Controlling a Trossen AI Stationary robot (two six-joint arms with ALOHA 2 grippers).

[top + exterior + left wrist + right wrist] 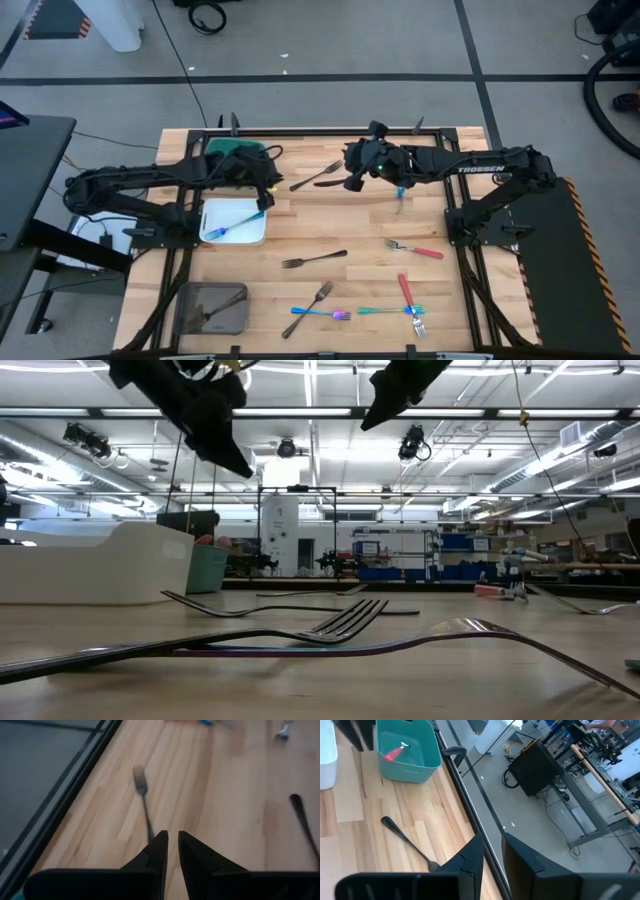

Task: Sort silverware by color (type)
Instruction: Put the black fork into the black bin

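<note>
High view: right gripper (352,183) hovers just beside dark fork (316,177), fingers slightly parted, empty. Left gripper (268,190) near white tray (258,237), fingers nearly closed, empty.

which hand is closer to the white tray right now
Left. The left hand hangs just past the white tray, near its back corner. The right hand is farther off, over the table's middle.

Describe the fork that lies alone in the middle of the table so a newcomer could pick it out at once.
Start at the white tray on the table's left side in the high view and look toward the table's centre. The dark fork lies there by itself on bare wood, tines toward the tray. Unlike the red-handled fork farther right, it is dark all over.
</note>
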